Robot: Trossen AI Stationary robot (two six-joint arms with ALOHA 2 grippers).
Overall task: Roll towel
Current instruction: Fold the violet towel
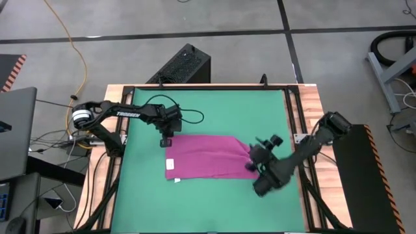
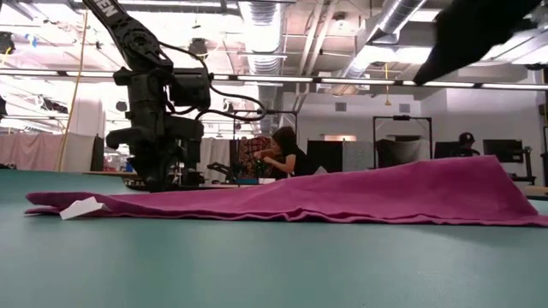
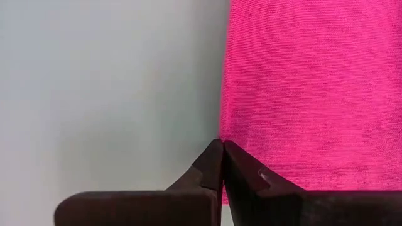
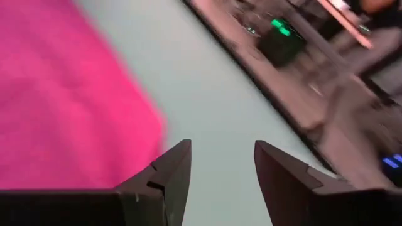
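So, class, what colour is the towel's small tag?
White; the tag shows best in the low view.

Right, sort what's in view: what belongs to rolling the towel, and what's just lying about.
Job:
towel
left hand, shut at the towel's far-left corner
right hand, open by its right end
green mat

Lying about:
black box
yellow cable

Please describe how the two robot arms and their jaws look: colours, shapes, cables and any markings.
Both arms are dark, jointed links. The left arm carries white lettering and looping black cables. The left gripper and right gripper have dark, wedge-shaped jaws.
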